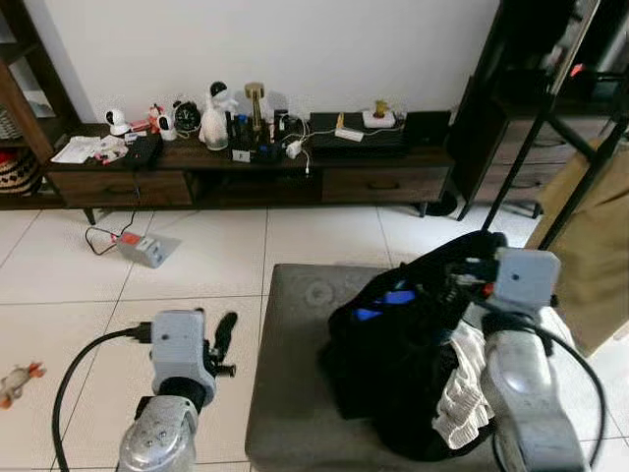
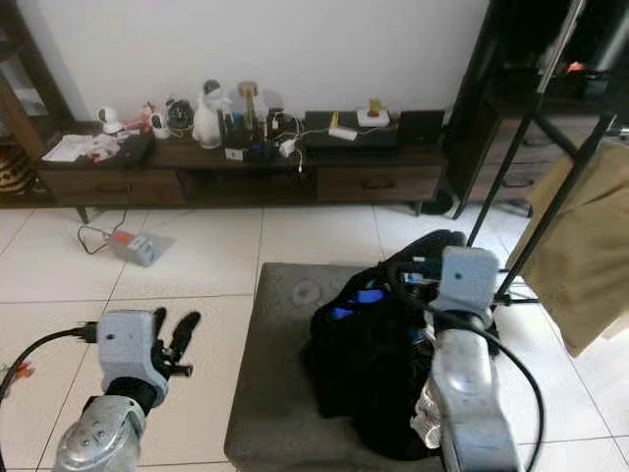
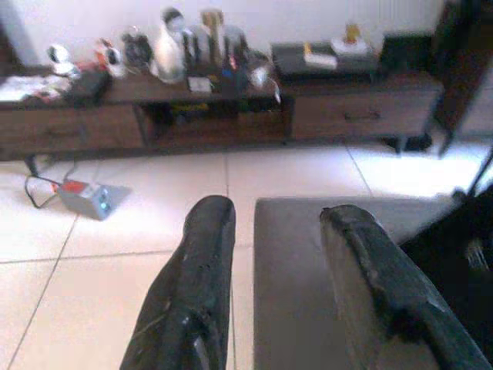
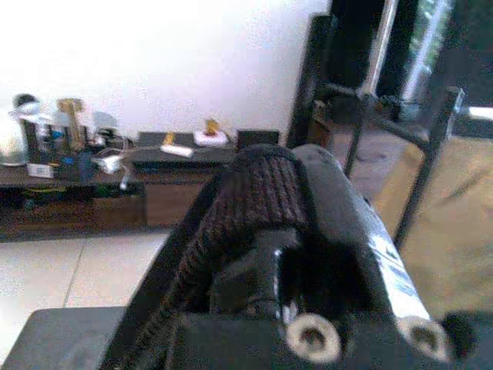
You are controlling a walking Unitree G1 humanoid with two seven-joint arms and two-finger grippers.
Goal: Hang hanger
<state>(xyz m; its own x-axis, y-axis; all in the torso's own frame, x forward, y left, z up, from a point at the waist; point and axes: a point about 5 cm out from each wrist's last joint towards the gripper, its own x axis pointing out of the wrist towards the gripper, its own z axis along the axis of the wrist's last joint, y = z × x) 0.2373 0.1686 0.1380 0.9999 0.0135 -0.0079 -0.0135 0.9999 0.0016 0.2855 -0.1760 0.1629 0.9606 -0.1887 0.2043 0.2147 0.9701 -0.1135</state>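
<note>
A black garment (image 1: 403, 364) lies heaped on the grey ottoman (image 1: 295, 393), with blue parts of a hanger (image 1: 396, 296) showing inside it and white cloth (image 1: 460, 393) at its right side. My right gripper (image 1: 464, 271) is at the top of the heap, shut on the garment's black knitted collar (image 4: 254, 200). The hanger's hook is hidden. My left gripper (image 3: 277, 212) is open and holds nothing. It hovers over the floor tiles just left of the ottoman (image 3: 308, 254).
A black clothes rack (image 1: 580, 147) with a tan garment (image 1: 590, 246) stands at the right. A low dark TV cabinet (image 1: 256, 172) crowded with small items runs along the back wall. A grey box with a cable (image 1: 142, 248) and a small toy (image 1: 18, 382) lie on the tiles.
</note>
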